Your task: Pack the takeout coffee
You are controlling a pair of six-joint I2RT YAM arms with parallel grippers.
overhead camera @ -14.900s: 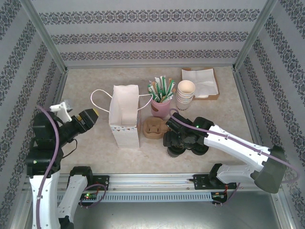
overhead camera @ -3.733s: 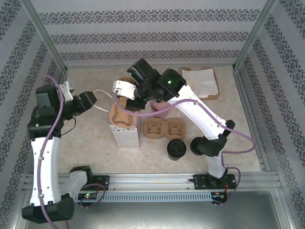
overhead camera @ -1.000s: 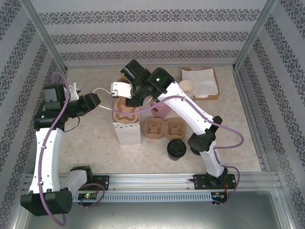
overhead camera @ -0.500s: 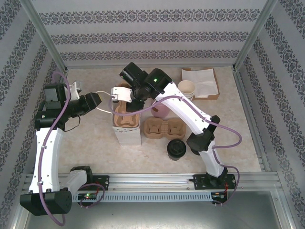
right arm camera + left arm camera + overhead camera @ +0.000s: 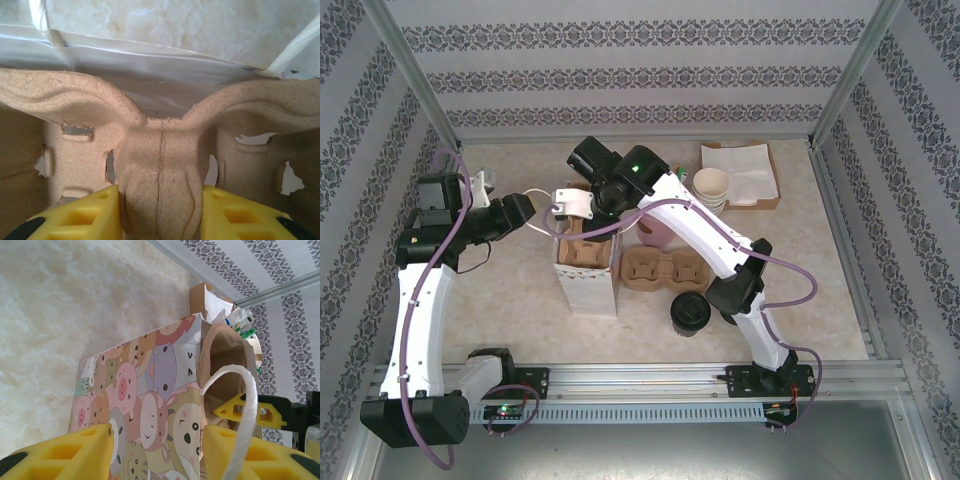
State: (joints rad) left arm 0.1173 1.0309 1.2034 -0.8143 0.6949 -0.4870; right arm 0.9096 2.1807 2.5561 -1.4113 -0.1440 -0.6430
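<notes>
Tabletop (image 5: 520, 300): mottled beige, boxed in by patterned walls.
Paper bag (image 5: 588, 285): upright with its mouth up. I judge it could tip or crumple if the carrier snags its rim.
Pulp carrier (image 5: 160, 150): partway into the bag's mouth, with the right gripper (image 5: 161, 210) clamped on its centre ridge. A tilt could jam it.
Takeout coffee (image 5: 689, 313): lidded, standing on the table near the bag, not yet packed.
Left gripper (image 5: 157, 455): fingers apart, with the white handle (image 5: 250, 405) lying across one. If that slips off, I expect the mouth to sag.
</notes>
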